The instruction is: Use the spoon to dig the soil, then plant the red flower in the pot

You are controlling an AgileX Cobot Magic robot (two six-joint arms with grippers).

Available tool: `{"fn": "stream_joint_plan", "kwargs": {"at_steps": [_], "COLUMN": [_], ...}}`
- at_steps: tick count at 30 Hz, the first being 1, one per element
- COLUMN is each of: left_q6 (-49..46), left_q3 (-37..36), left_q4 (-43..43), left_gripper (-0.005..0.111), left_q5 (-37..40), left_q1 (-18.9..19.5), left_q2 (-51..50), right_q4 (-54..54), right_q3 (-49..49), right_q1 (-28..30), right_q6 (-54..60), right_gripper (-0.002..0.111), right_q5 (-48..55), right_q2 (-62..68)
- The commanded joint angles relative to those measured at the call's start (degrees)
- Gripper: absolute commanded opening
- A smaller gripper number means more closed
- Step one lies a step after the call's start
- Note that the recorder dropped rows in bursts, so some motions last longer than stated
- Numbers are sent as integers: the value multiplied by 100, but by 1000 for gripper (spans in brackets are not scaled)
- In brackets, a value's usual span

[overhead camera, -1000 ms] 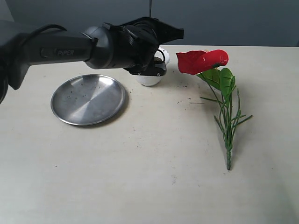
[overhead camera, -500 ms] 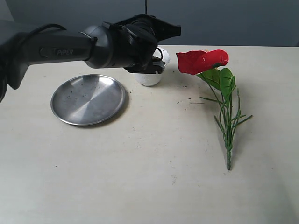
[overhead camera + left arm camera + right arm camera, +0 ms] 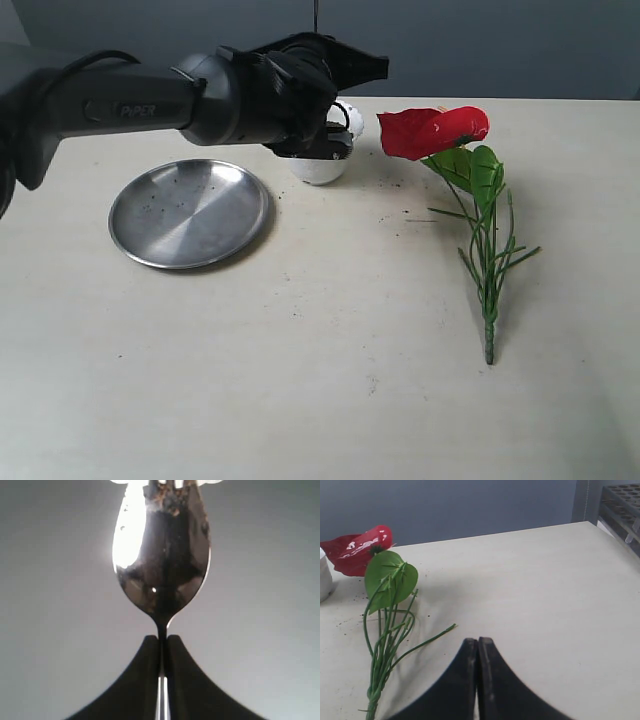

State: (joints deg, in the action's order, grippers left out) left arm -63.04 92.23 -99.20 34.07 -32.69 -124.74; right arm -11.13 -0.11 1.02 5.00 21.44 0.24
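Note:
My left gripper point(image 3: 161, 639) is shut on the spoon point(image 3: 162, 565) just below its bowl. The bowl is held up against the grey wall, with dark crumbs of soil point(image 3: 171, 501) near its tip. In the exterior view the left arm's wrist point(image 3: 290, 95) hangs over the white pot point(image 3: 322, 168) and hides part of its mouth. The spoon shows there as a thin upright line point(image 3: 316, 14). The red flower point(image 3: 432, 130) lies flat on the table right of the pot, stem toward the front. My right gripper point(image 3: 478, 641) is shut and empty, beside the flower's stem point(image 3: 382, 645).
A round steel plate point(image 3: 190, 212) with a few dark specks lies left of the pot. Soil crumbs dot the table point(image 3: 395, 215) between pot and flower. A dark rack point(image 3: 622, 500) stands past the table's edge in the right wrist view.
The left wrist has moved slightly over the pot, and the upright spoon has shifted a little to the left. Flower and plate have not moved.

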Motion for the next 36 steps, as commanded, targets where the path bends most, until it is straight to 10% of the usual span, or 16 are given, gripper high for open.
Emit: {"fn": "stream_joint_plan", "kwargs": {"at_steps": [1,36], "left_q6": [0,154], "left_q3": [51,787], "left_q4": [-74,-74], "left_gripper": [0,0], "left_q5": [61,129], "left_q1": [8,251], "left_q2": [-137,-585], "right_q4": [-10,6], "right_q3": [11,11], "right_q1": [-2,-2], "right_q6": [6,6], "right_gripper": [0,0], "right_q5": [-54,-54], "right_q2": [-24,-24]}}
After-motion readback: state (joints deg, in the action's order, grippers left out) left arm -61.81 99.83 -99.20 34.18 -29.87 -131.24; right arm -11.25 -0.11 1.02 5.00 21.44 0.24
